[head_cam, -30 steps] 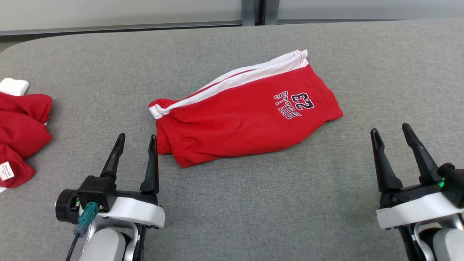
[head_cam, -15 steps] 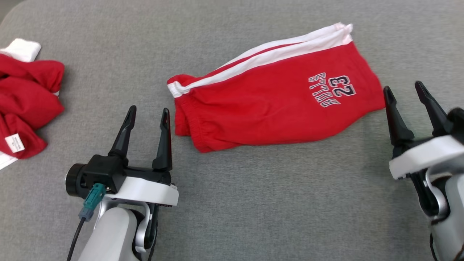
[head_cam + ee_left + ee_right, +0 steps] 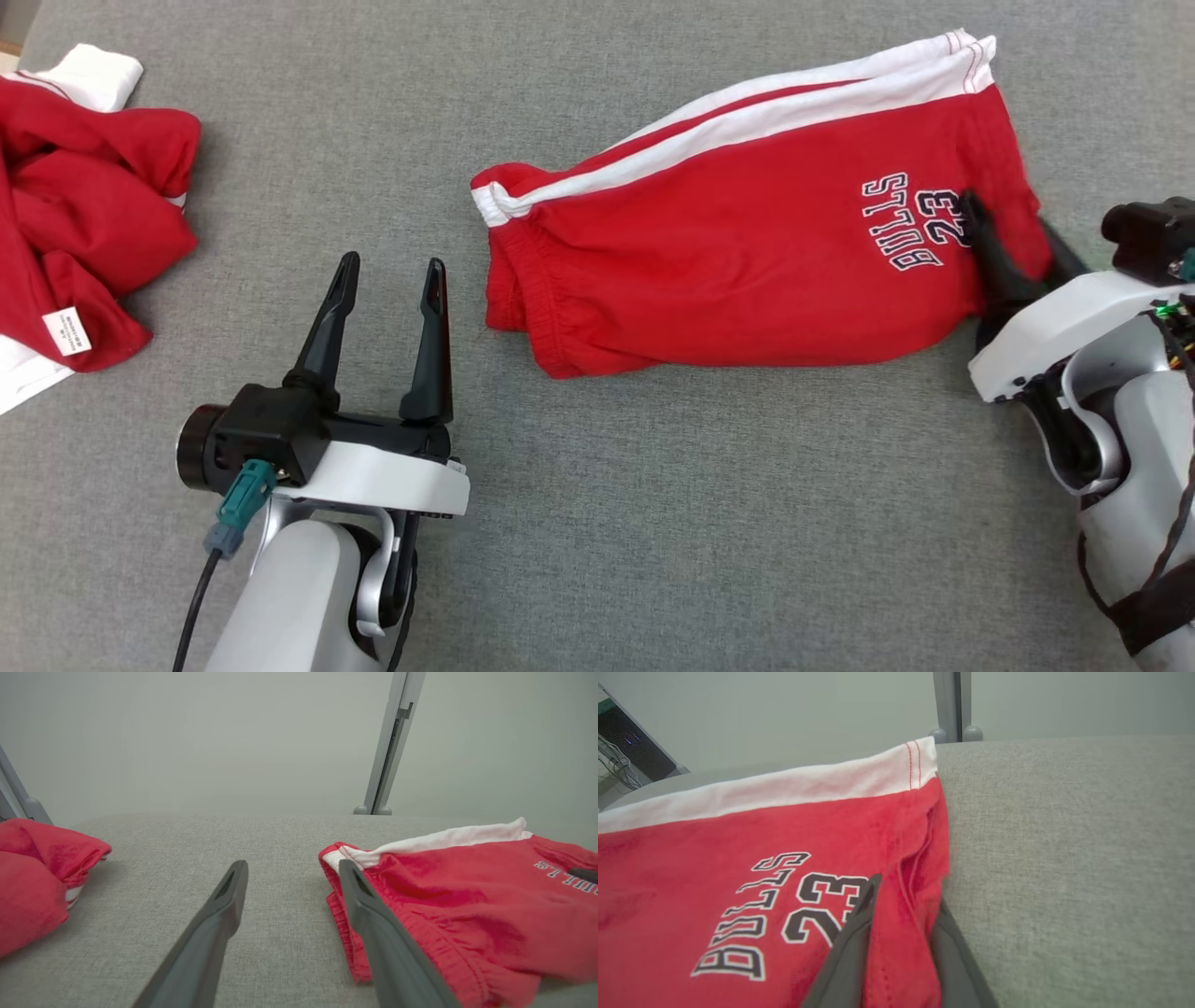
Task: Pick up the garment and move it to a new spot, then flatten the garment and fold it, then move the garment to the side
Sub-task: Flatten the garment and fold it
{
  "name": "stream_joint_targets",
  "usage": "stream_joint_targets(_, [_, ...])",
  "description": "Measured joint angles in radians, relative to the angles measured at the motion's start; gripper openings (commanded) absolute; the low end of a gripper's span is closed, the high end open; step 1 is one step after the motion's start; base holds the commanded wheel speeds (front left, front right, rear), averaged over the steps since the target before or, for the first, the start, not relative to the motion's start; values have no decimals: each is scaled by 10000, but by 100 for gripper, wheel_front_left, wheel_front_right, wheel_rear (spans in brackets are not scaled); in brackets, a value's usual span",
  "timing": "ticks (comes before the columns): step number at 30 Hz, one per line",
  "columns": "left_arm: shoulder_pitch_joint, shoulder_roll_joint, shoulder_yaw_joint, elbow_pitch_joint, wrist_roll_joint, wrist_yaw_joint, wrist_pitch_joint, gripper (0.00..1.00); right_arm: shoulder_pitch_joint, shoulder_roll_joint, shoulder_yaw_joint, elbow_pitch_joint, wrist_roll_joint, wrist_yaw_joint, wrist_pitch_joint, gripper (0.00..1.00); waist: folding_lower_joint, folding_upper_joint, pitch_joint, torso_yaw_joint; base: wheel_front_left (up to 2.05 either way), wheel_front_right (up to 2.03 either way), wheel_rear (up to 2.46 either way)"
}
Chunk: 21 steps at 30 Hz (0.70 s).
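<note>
1. Your grey table (image 3: 653, 560) carries the garment (image 3: 728, 271) — red shorts, lying flat.
2. A second red heap (image 3: 84, 215) sits well apart, far left.
3. Your left gripper (image 3: 392, 271) is spread and empty beside the waistband (image 3: 523, 280).
4. Your right gripper (image 3: 1013, 233) straddles the hem (image 3: 924, 858) — whether it pinches, you cannot tell.

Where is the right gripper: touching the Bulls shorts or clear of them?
Touching. Right wrist view: right gripper straddles the shorts, fabric bunched against both fingers.
</note>
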<state>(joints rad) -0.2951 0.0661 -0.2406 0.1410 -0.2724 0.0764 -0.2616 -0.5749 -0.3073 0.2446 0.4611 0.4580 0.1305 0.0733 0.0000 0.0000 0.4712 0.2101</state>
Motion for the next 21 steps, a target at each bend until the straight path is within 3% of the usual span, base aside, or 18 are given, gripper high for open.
stream_joint_targets(8, [41,-75,35,29,148,-180,0,100,623,255,100,-337,433,2,-874,0,0,0,-288,-310,0,0,0])
stream_joint_targets(15, [410,-35,100,94,249,-268,0,100,2855,823,-761,-1371,499,4,-1559,0,0,0,-846,-705,0,0,0])
stream_joint_targets(21, [601,73,88,123,259,-322,-2,100,3829,1122,-1411,-1921,326,2,-1383,0,0,0,-1162,-1058,0,0,0])
